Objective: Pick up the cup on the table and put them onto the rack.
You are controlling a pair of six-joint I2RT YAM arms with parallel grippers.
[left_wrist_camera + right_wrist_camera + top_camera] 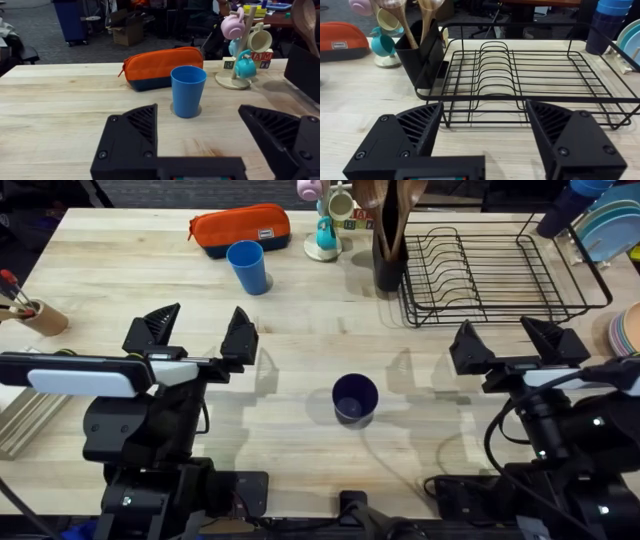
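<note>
A light blue cup (248, 267) stands upright on the table toward the back left, in front of an orange pouch; the left wrist view shows this cup (188, 91) ahead of the fingers. A dark navy cup (355, 399) stands upright near the table's middle, between the two arms. The black wire rack (495, 270) sits at the back right with nothing in it, and the right wrist view shows the rack (530, 75) just ahead. My left gripper (198, 332) is open, short of the blue cup. My right gripper (506, 343) is open in front of the rack.
An orange pouch (240, 228) lies behind the blue cup. A mug tree (326, 220) with pastel mugs and a black utensil holder (388, 265) with wooden spoons stand left of the rack. Plates and stacked cups (600, 215) sit at the far right. A brown holder (40, 317) is at the left edge.
</note>
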